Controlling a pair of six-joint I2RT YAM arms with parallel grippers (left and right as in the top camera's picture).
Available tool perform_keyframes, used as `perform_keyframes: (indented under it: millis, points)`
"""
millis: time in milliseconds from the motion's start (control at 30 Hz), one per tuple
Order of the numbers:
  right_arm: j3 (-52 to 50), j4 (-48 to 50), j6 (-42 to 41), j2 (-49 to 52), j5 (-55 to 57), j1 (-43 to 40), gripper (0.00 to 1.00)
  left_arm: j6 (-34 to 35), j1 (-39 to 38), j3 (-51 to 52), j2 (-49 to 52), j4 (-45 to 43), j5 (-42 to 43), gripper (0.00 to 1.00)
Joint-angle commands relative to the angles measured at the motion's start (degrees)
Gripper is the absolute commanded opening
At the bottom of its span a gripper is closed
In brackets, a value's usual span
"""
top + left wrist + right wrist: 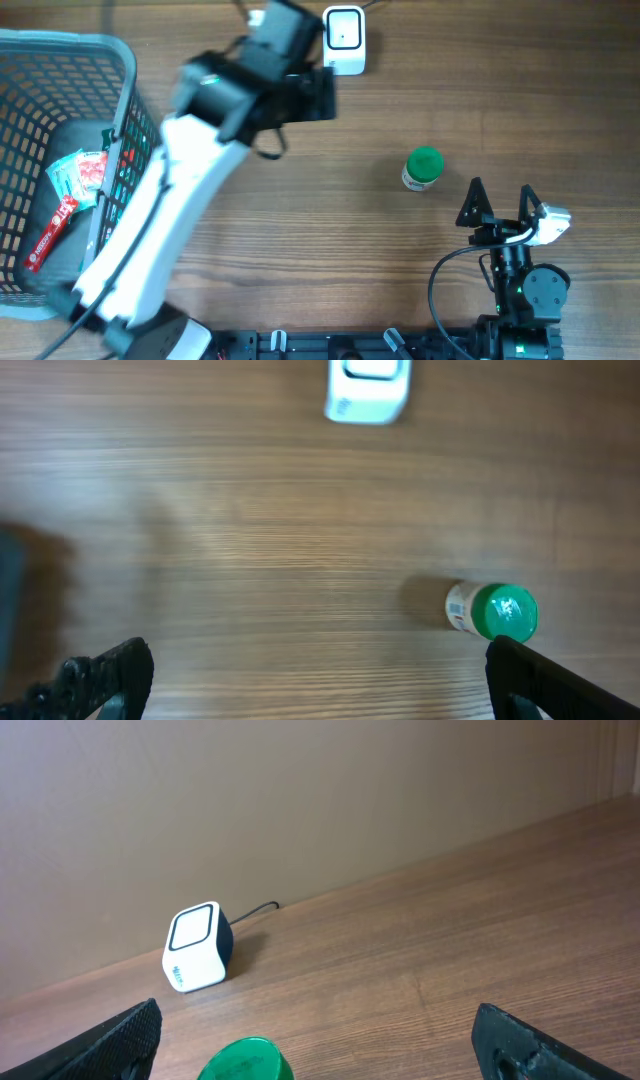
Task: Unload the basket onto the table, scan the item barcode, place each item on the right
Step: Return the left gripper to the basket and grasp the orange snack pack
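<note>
The bottle (423, 168), white with a green cap, stands seemingly upright on bare wood right of centre in the overhead view, and neither arm holds it. The scanner (344, 38) sits at the top edge, well apart from it.

The right gripper (500, 205) hovers just to the lower right of the bottle, fingers spread wide with nothing between them. In its wrist view the green cap peeks in at the bottom edge, left of centre. The left gripper (320, 685) is also spread and empty (only table shows between its tips, the bottle off to the lower right). It hangs near the scanner at top centre of the overhead view. A basket (30, 110) at the left holds packets (75, 185).

The step in hand looks like the pick-up, with nothing yet presented to the scanner. The next move probably calls for the left gripper to reach into the basket. It would then close, carry an item up to the scanner and turn its printed side toward the window. The bottle's print is too blurred to read as a barcode.
</note>
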State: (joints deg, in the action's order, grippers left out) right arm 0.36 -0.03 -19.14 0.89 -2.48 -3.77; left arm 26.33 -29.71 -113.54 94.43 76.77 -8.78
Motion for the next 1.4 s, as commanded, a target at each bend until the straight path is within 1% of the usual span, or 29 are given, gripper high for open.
perform_keyframes:
  millis: [0, 100, 167, 233, 267, 367, 433, 533, 600, 667, 733, 833, 933, 1000, 1100, 1200, 1267, 1367]
  points:
    - [-0.07, 0.20, 0.96, -0.35, 0.52, 0.33, 1.00, 0.83, 4.04, -1.07, -7.91, 2.49, -0.96, 1.00]
    - [-0.07, 0.20, 0.96, -0.35, 0.52, 0.33, 1.00, -6.73, 7.37, -1.07, -12.90, 2.40, -1.33, 1.00]
    - [-0.07, 0.20, 0.96, -0.35, 0.52, 0.33, 1.00, -5.73, 10.54, -1.07, -15.69, 1.14, -3.93, 1.00]
    - [-0.07, 0.20, 0.98, -0.35, 0.52, 0.35, 1.00, -1.33, 15.45, -1.07, -18.25, -1.05, -8.13, 1.00]
    - [-0.07, 0.20, 0.98, -0.35, 0.52, 0.33, 1.00, 1.95, 20.68, -1.07, -19.74, -2.60, -10.82, 1.00]
    - [-0.07, 0.20, 0.98, -0.35, 0.52, 0.33, 1.00, 6.62, 31.78, -1.07, -20.70, -3.74, -11.65, 1.00]
    - [-0.07, 0.20, 0.96, -0.35, 0.52, 0.33, 1.00, 10.56, 41.29, -1.07, -20.11, -3.39, -11.63, 1.00]
    - [-0.07, 0.20, 0.98, -0.35, 0.52, 0.33, 1.00, 15.26, 53.68, -1.07, -17.38, -1.88, -8.50, 1.00]
    - [-0.07, 0.20, 0.96, -0.35, 0.52, 0.33, 1.00, 17.94, 60.19, -1.01, -14.43, -0.48, -2.62, 1.00]
    - [-0.07, 0.20, 0.98, -0.35, 0.52, 0.33, 1.00, 17.97, 64.92, -0.31, -10.40, 0.26, 3.34, 1.00]
    - [-0.07, 0.20, 0.96, -0.35, 0.52, 0.33, 1.00, 17.62, 66.47, 1.18, -6.62, 0.42, 5.16, 1.00]
    - [-0.07, 0.20, 0.96, -0.35, 0.52, 0.35, 1.00, 17.66, 66.05, 4.94, -0.17, 0.37, 5.44, 1.00]
    - [-0.07, 0.20, 0.96, -0.35, 0.52, 0.33, 1.00, 17.90, 65.70, 9.22, 4.26, -1.79, 6.47, 1.00]
    - [-0.07, 0.20, 0.98, -0.35, 0.52, 0.33, 1.00, 17.86, 65.37, 13.84, 6.88, -4.61, 6.84, 0.96]
    - [-0.07, 0.20, 0.98, -0.35, 0.52, 0.33, 1.00, 17.88, 65.18, 20.92, 8.37, -9.25, 7.04, 0.92]
    - [-0.07, 0.20, 0.98, -0.35, 0.52, 0.33, 1.00, 18.43, 65.11, 28.61, 8.44, -15.19, 9.92, 0.93]
    - [-0.07, 0.20, 0.98, -0.35, 0.52, 0.33, 1.00, 20.94, 64.87, 31.87, 8.44, -17.70, 9.84, 0.95]
    - [-0.07, 0.20, 0.96, -0.35, 0.52, 0.33, 1.00, 22.16, 64.26, 35.69, 8.46, -21.53, 9.84, 0.94]
